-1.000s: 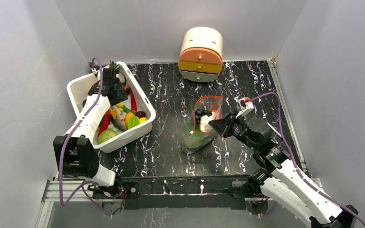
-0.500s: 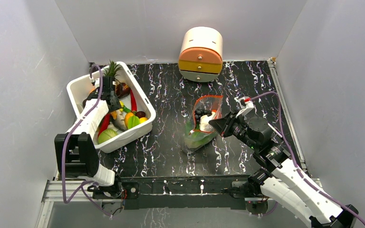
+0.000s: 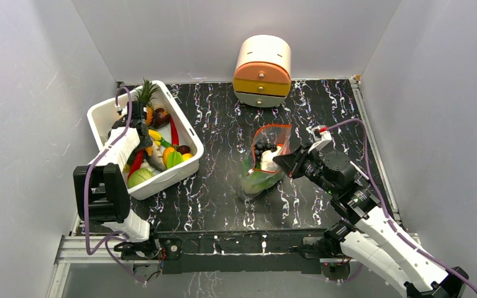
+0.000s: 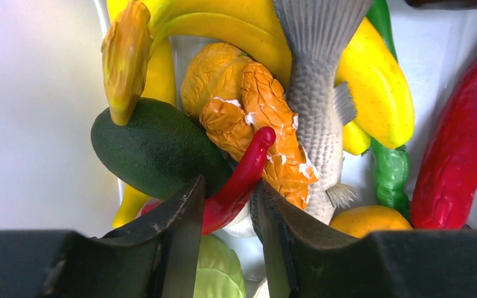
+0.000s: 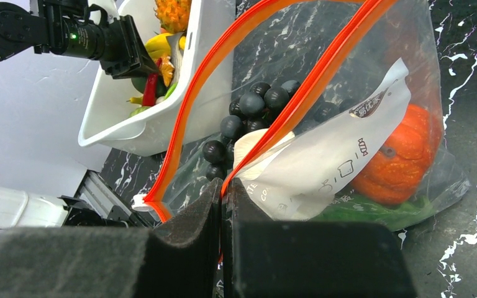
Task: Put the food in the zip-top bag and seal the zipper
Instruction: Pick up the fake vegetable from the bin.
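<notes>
My left gripper (image 4: 227, 192) is closing on the slim red chilli (image 4: 251, 158) down in the white tub (image 3: 99, 115). My right gripper (image 5: 223, 194) is pinched tight on the zipper (image 5: 304, 87) of the zip-top bag (image 5: 404, 43) mid-table. My worry is the chilli's wedged against the fish (image 4: 313, 93), so lifting might drag stuff out or pop it loose

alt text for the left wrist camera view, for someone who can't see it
The left gripper is closing on a slim red chilli between its two dark fingers, close over a white tub packed with toy food. Behind the chilli lie a dark green avocado, a crinkled orange piece, a grey fish, yellow pieces and a larger red chilli.
</notes>
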`<move>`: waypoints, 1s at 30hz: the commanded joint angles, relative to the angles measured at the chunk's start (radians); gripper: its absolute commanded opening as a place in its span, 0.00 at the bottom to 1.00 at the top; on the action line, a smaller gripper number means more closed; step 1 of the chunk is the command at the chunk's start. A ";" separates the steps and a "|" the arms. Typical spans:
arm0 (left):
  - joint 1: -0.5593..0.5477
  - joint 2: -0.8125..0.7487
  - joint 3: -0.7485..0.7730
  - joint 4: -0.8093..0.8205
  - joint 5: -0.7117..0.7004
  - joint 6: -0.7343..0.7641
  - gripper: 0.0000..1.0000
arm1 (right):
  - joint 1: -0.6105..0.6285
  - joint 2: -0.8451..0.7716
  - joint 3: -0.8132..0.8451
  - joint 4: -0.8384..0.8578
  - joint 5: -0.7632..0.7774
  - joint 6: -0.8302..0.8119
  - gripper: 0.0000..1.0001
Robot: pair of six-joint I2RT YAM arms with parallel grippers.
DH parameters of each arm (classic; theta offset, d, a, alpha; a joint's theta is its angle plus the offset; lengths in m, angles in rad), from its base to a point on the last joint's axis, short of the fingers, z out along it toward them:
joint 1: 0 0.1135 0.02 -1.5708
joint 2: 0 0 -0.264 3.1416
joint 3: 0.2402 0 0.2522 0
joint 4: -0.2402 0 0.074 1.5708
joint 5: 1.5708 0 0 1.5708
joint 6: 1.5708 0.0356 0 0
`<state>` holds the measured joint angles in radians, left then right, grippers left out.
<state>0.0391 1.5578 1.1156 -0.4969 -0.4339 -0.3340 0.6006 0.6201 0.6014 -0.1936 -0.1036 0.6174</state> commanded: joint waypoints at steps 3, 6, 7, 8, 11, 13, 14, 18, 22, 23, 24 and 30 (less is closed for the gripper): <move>0.018 0.024 0.014 -0.014 0.017 0.006 0.34 | 0.001 -0.004 0.057 0.059 0.006 -0.004 0.00; 0.023 0.041 0.016 -0.018 0.024 0.003 0.35 | 0.001 -0.010 0.053 0.063 0.007 0.001 0.00; 0.023 0.043 0.016 -0.016 0.031 0.003 0.35 | 0.000 -0.012 0.053 0.061 0.010 0.002 0.00; 0.023 0.046 0.019 -0.018 0.043 0.004 0.34 | 0.000 -0.015 0.054 0.059 0.012 0.002 0.00; 0.024 0.051 0.023 -0.024 0.067 0.000 0.30 | 0.001 -0.025 0.052 0.057 0.023 0.003 0.00; 0.023 0.046 0.027 -0.031 0.072 -0.006 0.21 | 0.001 -0.031 0.050 0.054 0.026 0.004 0.00; 0.022 0.038 0.028 -0.034 0.074 -0.009 0.17 | 0.001 -0.033 0.051 0.052 0.026 0.004 0.00; 0.023 0.010 0.037 -0.043 0.109 -0.035 0.12 | 0.001 -0.040 0.053 0.038 0.029 0.002 0.00; 0.024 -0.026 0.031 -0.031 0.159 -0.051 0.11 | 0.001 -0.042 0.052 0.027 0.028 0.007 0.00; 0.023 -0.031 0.034 -0.032 0.162 -0.052 0.11 | 0.001 -0.042 0.052 0.025 0.028 0.006 0.00; 0.023 -0.034 0.037 -0.037 0.163 -0.054 0.10 | 0.000 -0.042 0.053 0.023 0.028 0.007 0.00; 0.022 -0.074 0.068 -0.057 0.303 -0.057 0.06 | 0.001 -0.005 0.067 0.049 -0.030 -0.001 0.00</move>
<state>0.0620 1.5578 1.1336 -0.5144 -0.2764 -0.3599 0.6006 0.5972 0.6025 -0.2169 -0.0856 0.6262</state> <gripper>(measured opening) 0.161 0.008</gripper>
